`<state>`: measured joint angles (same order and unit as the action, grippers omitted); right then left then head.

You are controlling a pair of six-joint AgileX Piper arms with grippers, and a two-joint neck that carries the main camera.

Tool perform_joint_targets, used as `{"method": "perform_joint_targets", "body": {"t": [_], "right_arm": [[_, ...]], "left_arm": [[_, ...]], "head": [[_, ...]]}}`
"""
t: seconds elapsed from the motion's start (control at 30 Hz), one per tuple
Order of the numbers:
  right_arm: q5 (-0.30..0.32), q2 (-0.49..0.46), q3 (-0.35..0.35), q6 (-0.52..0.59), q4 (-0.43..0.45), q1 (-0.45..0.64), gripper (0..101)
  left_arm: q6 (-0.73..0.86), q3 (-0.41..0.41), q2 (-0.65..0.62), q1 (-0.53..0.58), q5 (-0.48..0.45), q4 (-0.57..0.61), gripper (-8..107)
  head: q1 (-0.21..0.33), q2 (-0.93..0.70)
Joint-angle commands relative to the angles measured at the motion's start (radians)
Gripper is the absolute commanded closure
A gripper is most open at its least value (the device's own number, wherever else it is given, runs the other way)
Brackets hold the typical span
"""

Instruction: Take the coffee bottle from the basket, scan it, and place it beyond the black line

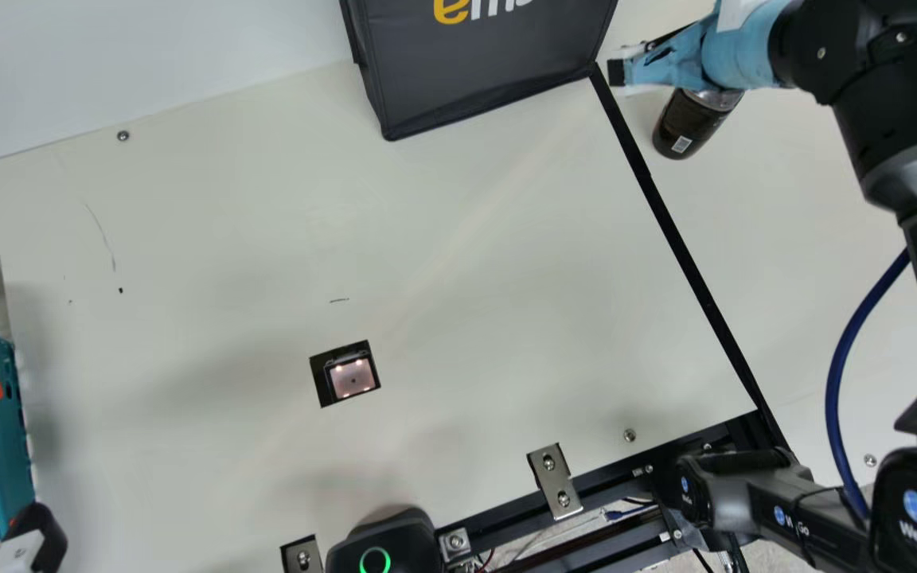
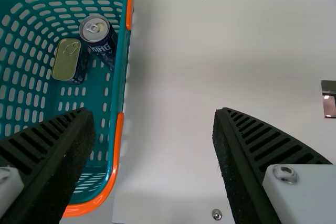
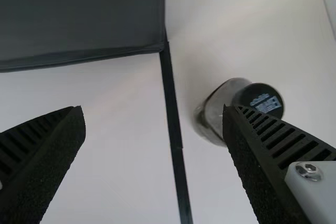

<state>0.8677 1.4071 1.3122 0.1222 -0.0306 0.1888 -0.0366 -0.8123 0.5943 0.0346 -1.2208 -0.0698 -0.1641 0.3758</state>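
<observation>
1. The right gripper [image 1: 619, 72] has its two ribbed fingers spread wide with nothing between them; it hangs above the table [image 1: 458, 239] beside the coffee bottle. One finger overlaps the bottle in the right wrist view; whether they touch, I cannot tell.
2. The left gripper [image 1: 38, 532] is also wide open and empty, near the teal basket [image 1: 9, 446].
3. The coffee bottle [image 1: 685, 127] stands beyond the black line [image 1: 685, 259], near the dark bag [image 1: 482, 72]. It has a dark body, a clear-looking shoulder and a black cap [image 3: 260, 99].
4. A small white printed patch sits low on the bottle; pale print marks its cap. Yellow and white lettering crosses the bag.
</observation>
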Motion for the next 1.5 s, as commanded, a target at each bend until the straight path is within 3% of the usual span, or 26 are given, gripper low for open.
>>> {"method": "perform_joint_targets", "body": {"t": [0.0,0.83,1.47], "right_arm": [[0.000,-0.015,-0.014,-0.019,0.007,-0.020,11],[0.023,-0.253,-0.212,-0.199,0.086,-0.190,11],[0.117,-0.453,-0.323,-0.258,0.123,-0.295,11]], "left_arm": [[0.000,0.000,0.000,0.000,0.000,0.000,9],[0.000,0.000,0.000,0.000,0.000,0.000,9],[0.000,0.000,0.000,0.000,0.000,0.000,9]], "head": [[0.026,0.001],[0.026,0.001],[0.026,0.001]]}}
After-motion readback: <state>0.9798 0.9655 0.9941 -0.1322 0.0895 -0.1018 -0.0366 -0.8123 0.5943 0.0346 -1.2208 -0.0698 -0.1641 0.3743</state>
